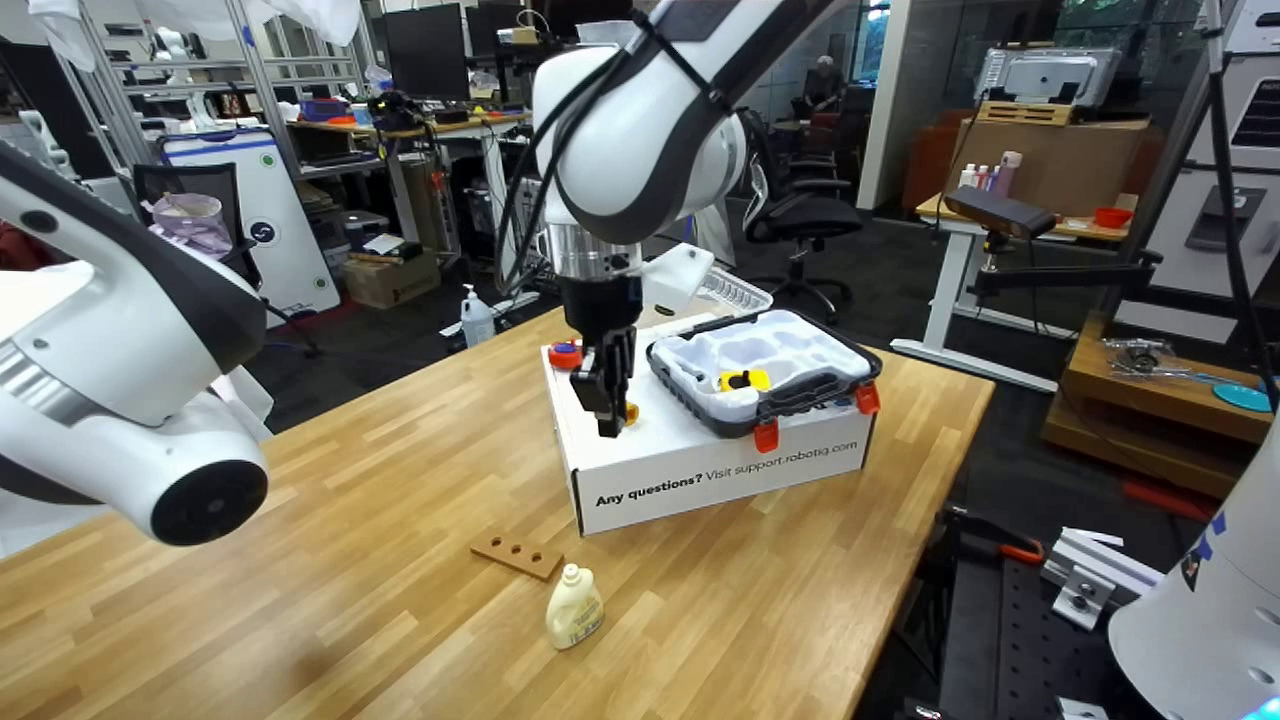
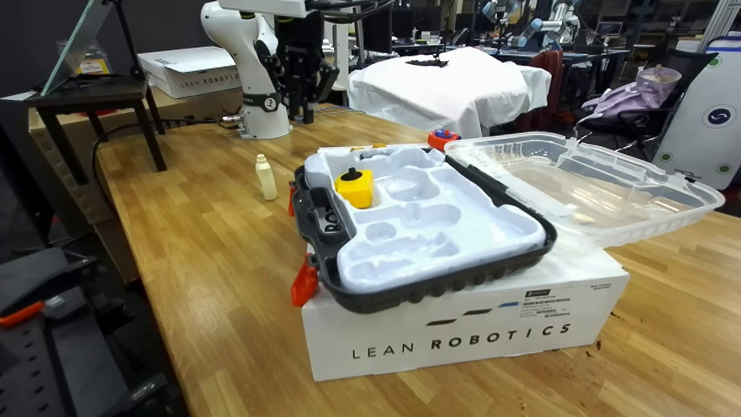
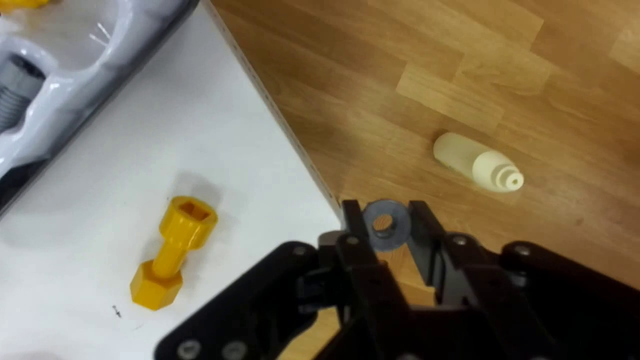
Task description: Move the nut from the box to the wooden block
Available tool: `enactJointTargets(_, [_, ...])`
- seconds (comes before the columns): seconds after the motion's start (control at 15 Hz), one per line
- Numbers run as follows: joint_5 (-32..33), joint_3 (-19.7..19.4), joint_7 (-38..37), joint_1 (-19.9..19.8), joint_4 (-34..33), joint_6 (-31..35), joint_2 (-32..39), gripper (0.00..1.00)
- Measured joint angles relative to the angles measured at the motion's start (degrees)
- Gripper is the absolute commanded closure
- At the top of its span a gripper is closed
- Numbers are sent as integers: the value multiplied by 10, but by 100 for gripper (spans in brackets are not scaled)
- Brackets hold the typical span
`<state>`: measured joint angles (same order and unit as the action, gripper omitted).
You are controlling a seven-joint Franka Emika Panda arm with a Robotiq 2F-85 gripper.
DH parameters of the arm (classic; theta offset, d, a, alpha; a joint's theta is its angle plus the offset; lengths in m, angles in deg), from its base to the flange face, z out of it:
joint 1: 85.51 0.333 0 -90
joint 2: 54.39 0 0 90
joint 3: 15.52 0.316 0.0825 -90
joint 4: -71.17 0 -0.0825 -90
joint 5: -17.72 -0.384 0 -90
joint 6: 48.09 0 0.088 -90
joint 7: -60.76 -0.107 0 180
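Note:
My gripper (image 3: 386, 207) is shut on a grey ring-shaped nut (image 3: 400, 229), held between the fingertips with its hole facing the wrist camera. In the wrist view the nut lies just past the edge of the white box (image 3: 240, 165), over the table. The box also shows in both exterior views (image 1: 720, 495) (image 2: 463, 341). The gripper shows in an exterior view (image 1: 605, 410) in front of the box's left part, and in an exterior view (image 2: 301, 116) behind it. The wooden block (image 1: 516, 556), a reddish-brown strip with holes, lies flat on the table; it does not show in the other views.
An open case (image 2: 405, 214) with a yellow part (image 2: 354, 188) sits on the box. A yellow bolt-like piece (image 3: 170, 260) and a red tape measure (image 1: 566, 354) are beside it. A cream bottle (image 1: 575, 608) stands near the block. Another white arm (image 1: 120, 400) is at the left.

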<state>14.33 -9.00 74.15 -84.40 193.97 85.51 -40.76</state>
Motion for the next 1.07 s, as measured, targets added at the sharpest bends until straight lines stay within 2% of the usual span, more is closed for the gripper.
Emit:
enactJointTargets(0.27, [-4,11,6,14,64,9,-37,93])
enactJointTargets(0.47, [-39,23,22,24,97,23,-46,93])
enactJointTargets(0.73, [-105,46,82,35,117,35,-47,93])
enactJointTargets(1.07, [-106,60,109,52,124,37,-47,93])
